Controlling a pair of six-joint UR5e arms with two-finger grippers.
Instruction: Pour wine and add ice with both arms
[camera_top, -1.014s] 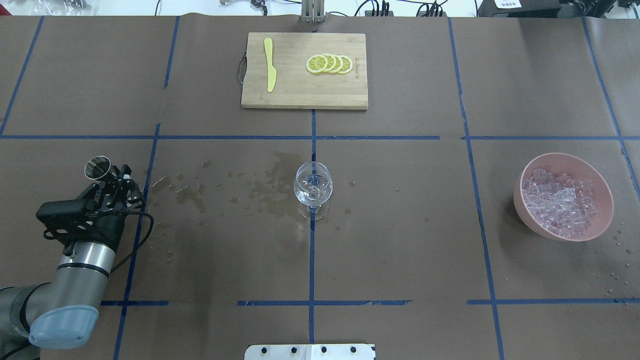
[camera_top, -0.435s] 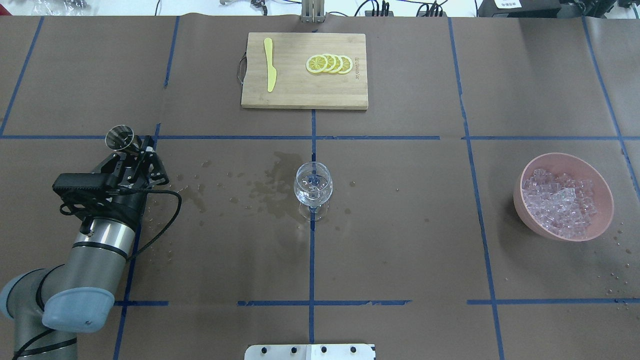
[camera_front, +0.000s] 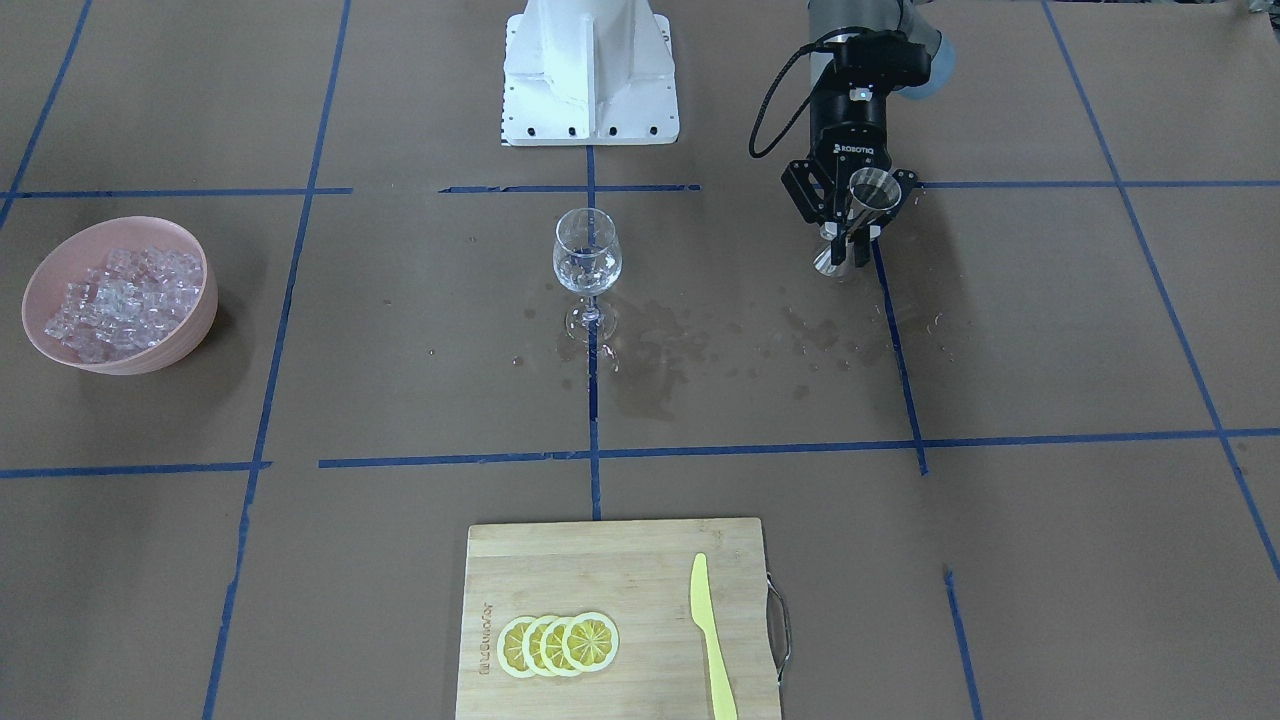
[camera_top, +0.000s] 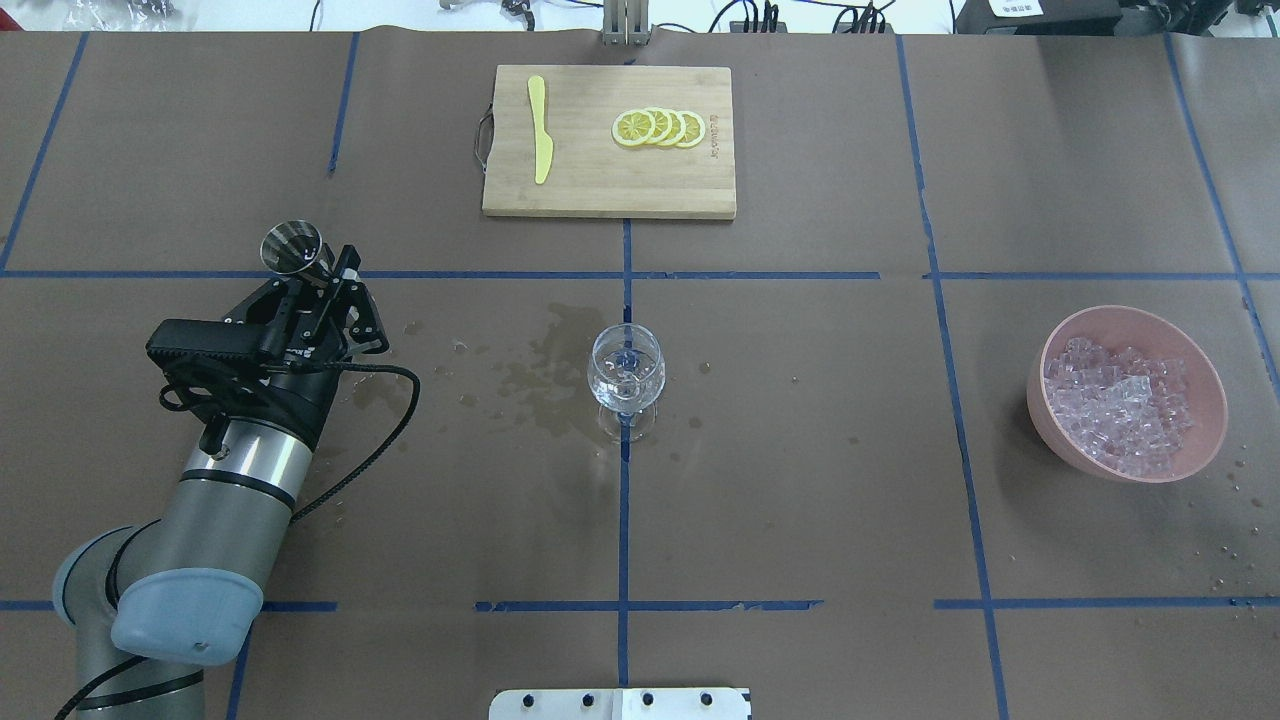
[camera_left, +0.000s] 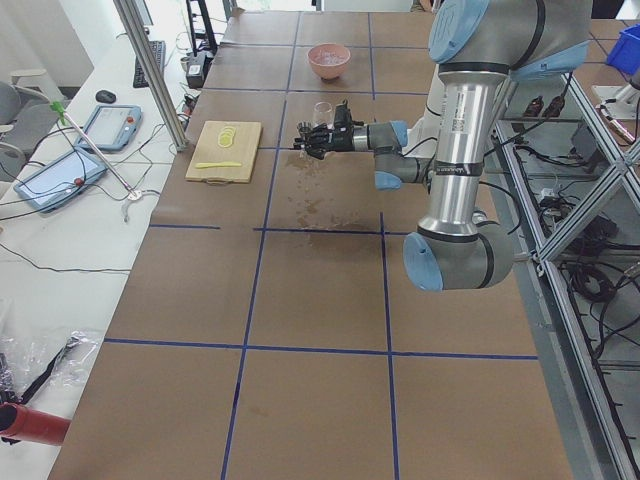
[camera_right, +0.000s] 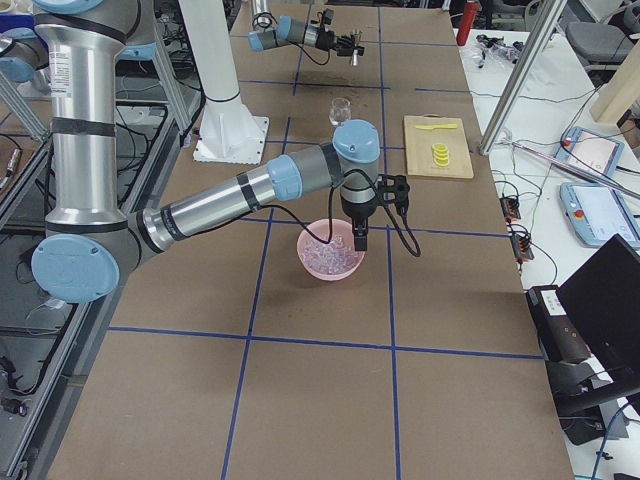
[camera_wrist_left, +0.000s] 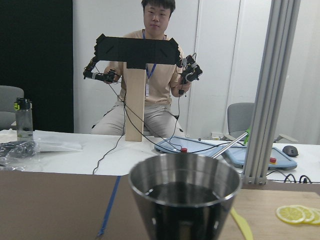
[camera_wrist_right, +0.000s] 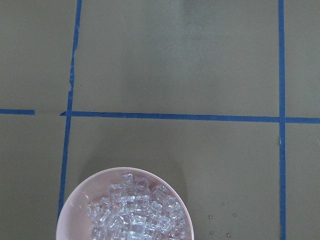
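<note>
A clear wine glass (camera_top: 626, 370) stands upright at the table's middle. Left of it, my left gripper (camera_top: 322, 272) is shut on a steel jigger (camera_top: 291, 246), held well above the table. In the left wrist view the jigger (camera_wrist_left: 185, 192) holds dark liquid. At the right, a pink bowl (camera_top: 1037, 400) is filled with ice (camera_top: 1125, 405). My right arm shows only in the exterior right view, its gripper (camera_right: 358, 240) hanging over the bowl; I cannot tell whether it is open or shut. The right wrist view looks down on the ice (camera_wrist_right: 135, 215).
A wooden cutting board (camera_top: 608, 190) at the far middle carries lemon slices (camera_top: 660, 128) and a yellow knife (camera_top: 541, 130). Wet stains (camera_top: 540, 380) mark the brown paper between jigger and glass. A seated person (camera_wrist_left: 150, 95) faces the table beyond its far edge.
My left arm has carried the jigger away from the robot and to the right, nearer the glass. The glass, bowl and board have not moved.
</note>
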